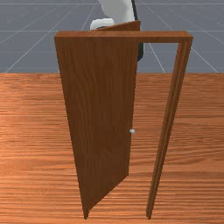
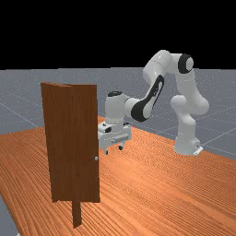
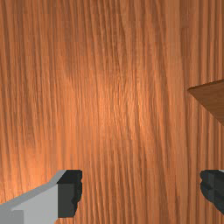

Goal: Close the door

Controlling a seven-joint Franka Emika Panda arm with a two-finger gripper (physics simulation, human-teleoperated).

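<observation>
In the far view my gripper [image 2: 114, 150] hangs open above the table, just right of the door's knob edge and on the arm's side. The wrist view has the gripper [image 3: 141, 192] with nothing between its widely spread fingers. The brown wooden door [image 1: 98, 113] stands ajar in the front view, hinged at the front view's left and swung back toward the arm. Its small pale knob [image 1: 132, 131] is on the free edge. The far view presents the door [image 2: 73, 143] upright, its knob [image 2: 96, 158] near the gripper. A door corner [image 3: 213, 98] lies beyond one finger in the wrist view.
The door frame's top beam [image 1: 162, 36] spans the opening, and its post [image 1: 168, 118] stands at the front view's right. The wooden table [image 2: 147, 189] extends beneath the door and hand. The arm's base [image 2: 186, 145] is at the far view's right.
</observation>
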